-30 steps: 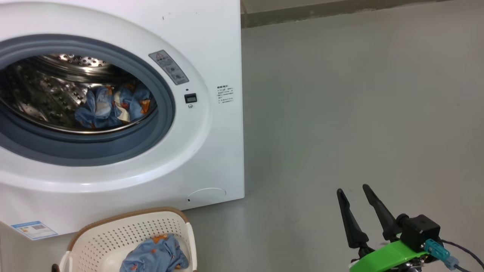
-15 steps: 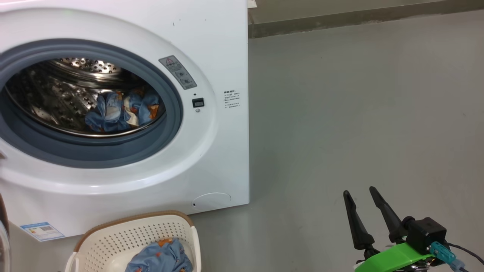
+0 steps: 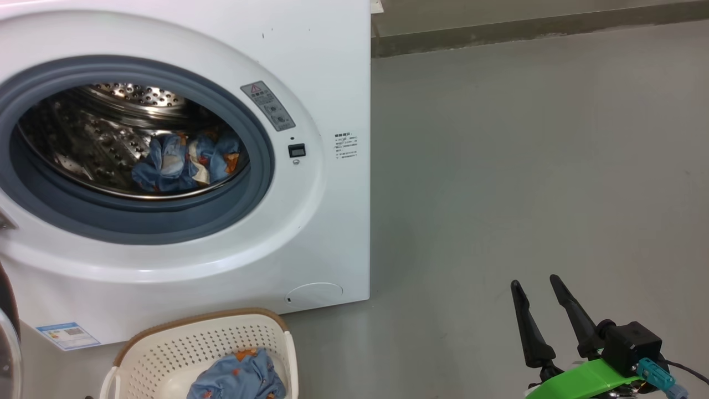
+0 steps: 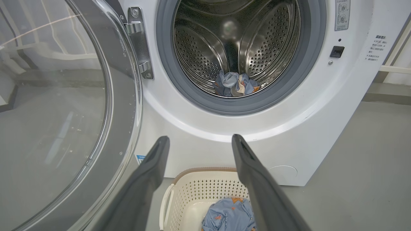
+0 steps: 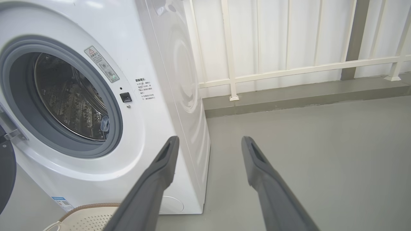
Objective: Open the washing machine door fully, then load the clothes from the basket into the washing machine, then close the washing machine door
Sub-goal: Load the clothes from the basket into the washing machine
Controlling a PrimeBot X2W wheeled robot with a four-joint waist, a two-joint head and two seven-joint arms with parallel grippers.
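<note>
My left claw [image 4: 199, 137] and right claw [image 3: 535, 280] are both spread, empty. Light blue cartoon-print clothes [image 3: 185, 163] lie partly inside the big white washing machine [image 3: 332, 83], partly in the cream perforated plastic basket [image 3: 166, 338] before it; the black-rimmed round glass door [image 4: 123, 96] stands open.

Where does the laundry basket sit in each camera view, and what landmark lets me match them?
Head view: the basket sits at the bottom edge, left of centre, below the washing machine.
Left wrist view: the basket is bottom centre, cut off by the bottom edge.
Right wrist view: the basket shows its rim and wall at the bottom left.
Shared landmark: the round filter cap, just up-right of the basket each time.
</note>
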